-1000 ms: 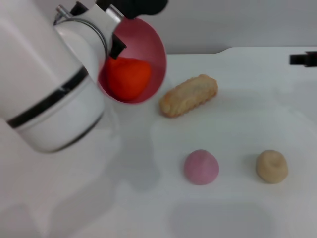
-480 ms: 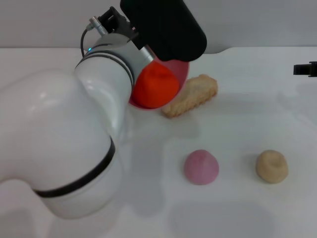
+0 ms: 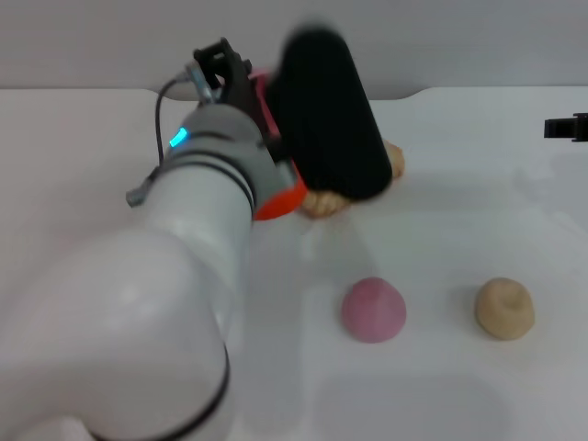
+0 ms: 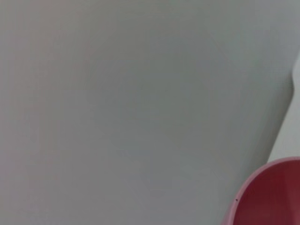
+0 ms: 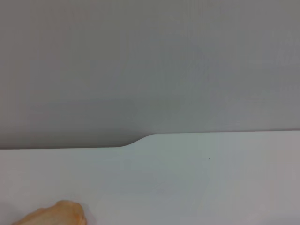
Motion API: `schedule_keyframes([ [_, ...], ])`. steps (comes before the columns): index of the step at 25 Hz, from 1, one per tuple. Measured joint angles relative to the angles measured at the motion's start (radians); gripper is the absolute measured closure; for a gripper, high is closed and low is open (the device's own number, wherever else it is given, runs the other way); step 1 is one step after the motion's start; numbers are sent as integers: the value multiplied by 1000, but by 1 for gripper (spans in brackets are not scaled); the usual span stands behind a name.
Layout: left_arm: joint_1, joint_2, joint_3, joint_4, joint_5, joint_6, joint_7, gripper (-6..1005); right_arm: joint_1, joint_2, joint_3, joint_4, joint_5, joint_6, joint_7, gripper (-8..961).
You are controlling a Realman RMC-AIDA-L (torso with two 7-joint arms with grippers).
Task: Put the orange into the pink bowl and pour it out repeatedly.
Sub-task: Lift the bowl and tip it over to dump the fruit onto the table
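My left arm fills the left and middle of the head view, and its black left gripper (image 3: 333,147) hangs over the back middle of the table. It holds the pink bowl (image 3: 261,89), which is tipped over. Only a thin pink strip of the bowl shows beside the wrist. The left wrist view shows part of the bowl's rim (image 4: 269,197). A sliver of the orange (image 3: 283,200) peeks out below the wrist, well above the table; I cannot tell whether it touches the bowl. My right gripper (image 3: 566,128) stays parked at the far right edge.
A tan bread-shaped toy (image 3: 396,162) lies just behind the left gripper, mostly covered; its end also shows in the right wrist view (image 5: 51,214). A small pink dome lump (image 3: 373,310) and a beige round lump (image 3: 504,308) sit on the white table (image 3: 459,220) nearer the front.
The left wrist has kept rolling over and tipped the bowl further. The orange is still at the bowl's mouth. The arm now hides most of both.
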Motion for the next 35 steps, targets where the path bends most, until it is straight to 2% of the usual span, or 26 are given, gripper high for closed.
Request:
schedule_keyframes([
  [3,7,-2,62,-35,67,-2,15,952,0,0,0,0,0,1,0,349],
  [16,42,-3,174,-81,273,22,78,952,4,1,-21,0,2,2,1,349],
  [25,54,-3,208,-104,331,46,124,952,4,3,-26,2,2,4,4,349],
  [32,74,-4,257,-149,505,40,115,952,7,3,-36,2,2,4,7,350],
  [35,78,-4,261,-155,525,40,114,952,8,3,-37,2,2,4,8,350],
])
